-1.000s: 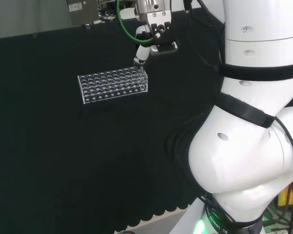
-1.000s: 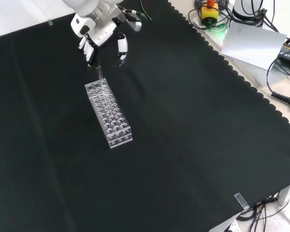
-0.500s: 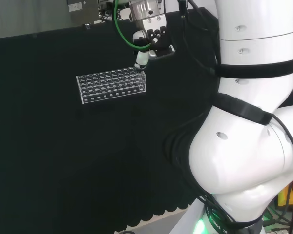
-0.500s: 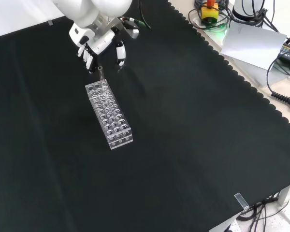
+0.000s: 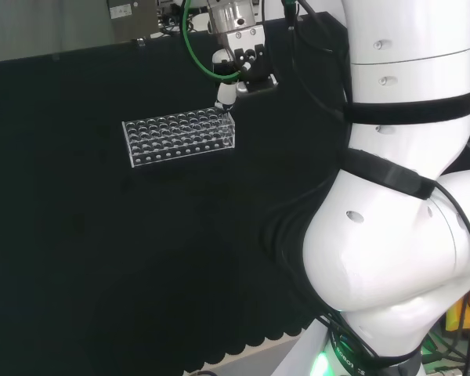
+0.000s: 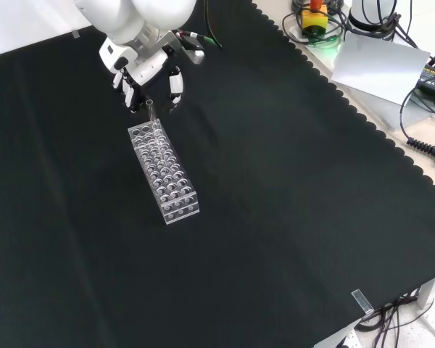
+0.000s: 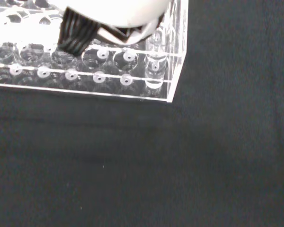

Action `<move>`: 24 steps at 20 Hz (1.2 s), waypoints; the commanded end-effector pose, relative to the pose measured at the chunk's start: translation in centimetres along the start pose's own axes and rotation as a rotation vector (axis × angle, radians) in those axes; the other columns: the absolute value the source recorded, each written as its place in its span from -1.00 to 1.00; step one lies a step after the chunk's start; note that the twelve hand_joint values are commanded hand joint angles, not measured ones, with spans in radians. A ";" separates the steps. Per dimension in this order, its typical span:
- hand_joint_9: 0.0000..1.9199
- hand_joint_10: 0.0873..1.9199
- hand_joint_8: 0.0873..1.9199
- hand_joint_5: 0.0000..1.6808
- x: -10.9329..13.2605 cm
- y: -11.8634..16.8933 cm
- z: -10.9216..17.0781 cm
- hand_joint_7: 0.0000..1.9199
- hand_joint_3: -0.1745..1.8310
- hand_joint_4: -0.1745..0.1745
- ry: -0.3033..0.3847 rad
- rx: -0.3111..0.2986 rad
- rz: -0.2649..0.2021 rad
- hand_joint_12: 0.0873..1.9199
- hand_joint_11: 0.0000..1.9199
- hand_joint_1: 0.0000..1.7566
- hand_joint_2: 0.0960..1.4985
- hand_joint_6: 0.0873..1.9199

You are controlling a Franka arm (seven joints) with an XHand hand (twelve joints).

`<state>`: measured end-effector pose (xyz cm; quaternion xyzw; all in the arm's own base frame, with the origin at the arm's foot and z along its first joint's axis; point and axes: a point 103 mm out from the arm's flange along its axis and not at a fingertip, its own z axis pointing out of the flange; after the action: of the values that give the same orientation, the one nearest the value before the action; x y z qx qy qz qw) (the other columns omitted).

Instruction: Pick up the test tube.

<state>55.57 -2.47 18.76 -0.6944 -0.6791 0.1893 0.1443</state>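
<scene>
The clear test tube rack (image 6: 163,172) is seen first on the black cloth (image 6: 290,217), running down and away from the hand in the front view. At the rack's near end, directly under the hand (image 6: 146,69), a single test tube (image 6: 152,113) is seen standing upright in an end hole, its open top rising between the downward-pointing fingers (image 6: 175,83). In the head view the hand (image 5: 241,63) is placed just above the rack's (image 5: 180,135) right-hand corner, one fingertip reaching down to the tube's mouth.

The fingers are spread on either side of the tube and are not closed on it; no pinch is seen, though contact on the far side cannot be ruled out. In the wrist view the corner of the rack (image 7: 132,66) lies close below the palm (image 7: 113,14).

The step in hand is judged to be the closing of the grasp. It would be done best if the fingers and thumb were brought together squarely across the tube's upper part, the tube kept vertical, and the lift made straight up so the glass is not levered against the hole or the rack dragged along.
</scene>
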 end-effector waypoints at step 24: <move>0.60 -0.32 -0.36 0.50 0.7 1.0 -0.8 0.37 -0.14 -1.00 0.242 -0.151 0.146 -0.10 0.23 0.50 -0.23 -0.37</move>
<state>56.80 -1.72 18.27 -0.7691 -0.6172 0.0694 0.1509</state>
